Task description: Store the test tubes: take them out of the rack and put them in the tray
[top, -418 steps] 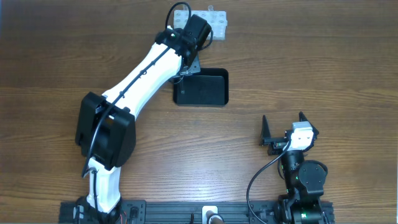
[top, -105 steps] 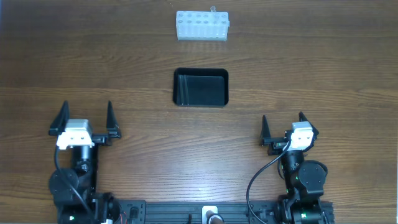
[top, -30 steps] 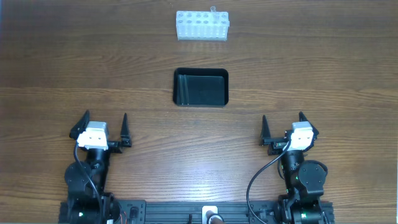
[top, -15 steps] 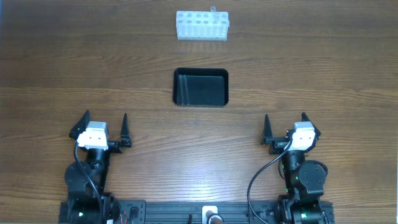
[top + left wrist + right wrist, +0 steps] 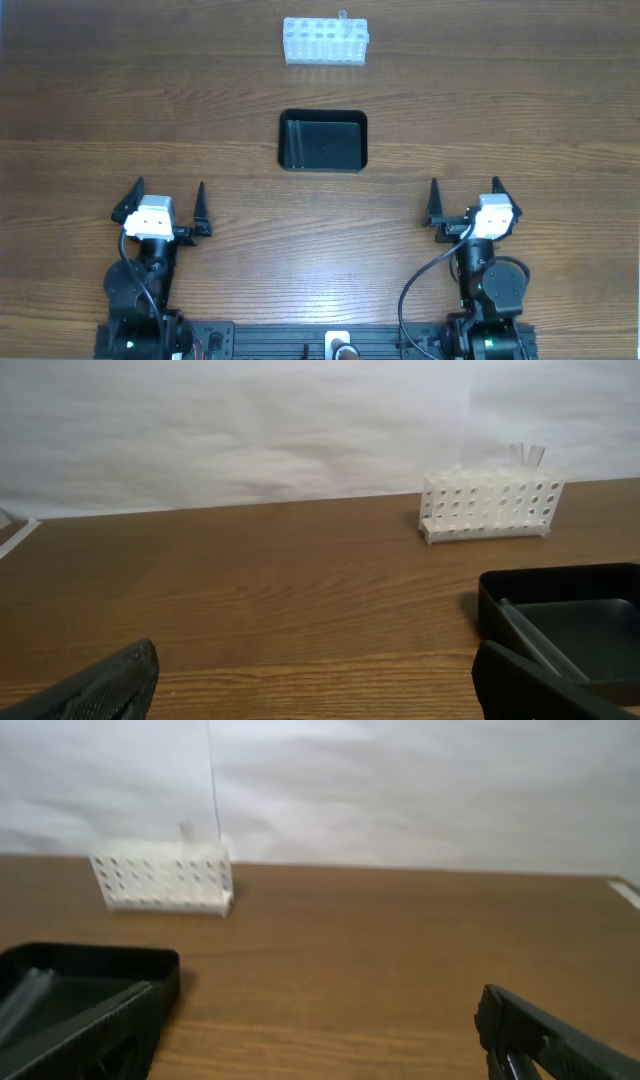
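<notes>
The left hand (image 5: 168, 190) has drawn back from the rack (image 5: 325, 42) to 7 o'clock; the right hand (image 5: 465, 190) edges rightward at 5 o'clock. On the worktop (image 5: 520, 100) both hands gape wide, empty, parked clear. The central tray (image 5: 322, 113) holds tubes (image 5: 291, 140) by its 9 o'clock wall; the 12 o'clock rack holds a tube (image 5: 343, 15), so work likely remains.
</notes>
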You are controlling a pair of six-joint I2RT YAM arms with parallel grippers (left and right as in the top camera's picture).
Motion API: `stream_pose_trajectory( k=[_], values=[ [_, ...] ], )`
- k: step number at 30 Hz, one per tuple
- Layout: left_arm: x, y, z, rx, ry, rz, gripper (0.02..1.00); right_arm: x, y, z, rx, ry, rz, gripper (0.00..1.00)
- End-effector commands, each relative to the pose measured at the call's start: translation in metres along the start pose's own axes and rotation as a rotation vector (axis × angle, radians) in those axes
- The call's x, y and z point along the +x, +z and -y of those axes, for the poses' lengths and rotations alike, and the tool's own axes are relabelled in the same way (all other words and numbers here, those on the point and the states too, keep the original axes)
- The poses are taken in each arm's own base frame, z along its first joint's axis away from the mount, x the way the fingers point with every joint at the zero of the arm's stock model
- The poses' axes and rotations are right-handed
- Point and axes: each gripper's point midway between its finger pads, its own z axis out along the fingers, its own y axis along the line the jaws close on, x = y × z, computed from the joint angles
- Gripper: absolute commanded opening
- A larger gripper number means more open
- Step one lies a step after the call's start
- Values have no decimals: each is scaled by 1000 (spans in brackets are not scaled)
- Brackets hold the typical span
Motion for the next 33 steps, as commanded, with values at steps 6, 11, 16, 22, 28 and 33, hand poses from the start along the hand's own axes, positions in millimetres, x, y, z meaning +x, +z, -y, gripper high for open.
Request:
stream_pose_trajectory(
  k=[6, 11, 16, 22, 28, 33],
  values=[
    [0, 0, 3, 17, -11, 5, 1000, -52, 41, 2, 15, -26, -104, 991],
    [0, 0, 3, 17, -11, 5, 1000, -62, 94, -9, -34, -27, -182, 993],
    [0, 0, 3, 17, -11, 5, 1000, -59, 150, -34, -165, -38, -233, 993],
    [0, 0, 3, 17, -11, 5, 998, -51, 203, -57, -271, -45, -206, 991],
    [0, 0, 3, 17, -11, 5, 1000, -49, 231, -86, -361, -48, -144, 991],
    [0, 0, 3, 17, -11, 5, 1000, -46, 247, -119, -422, -53, -181, 991]
  ],
)
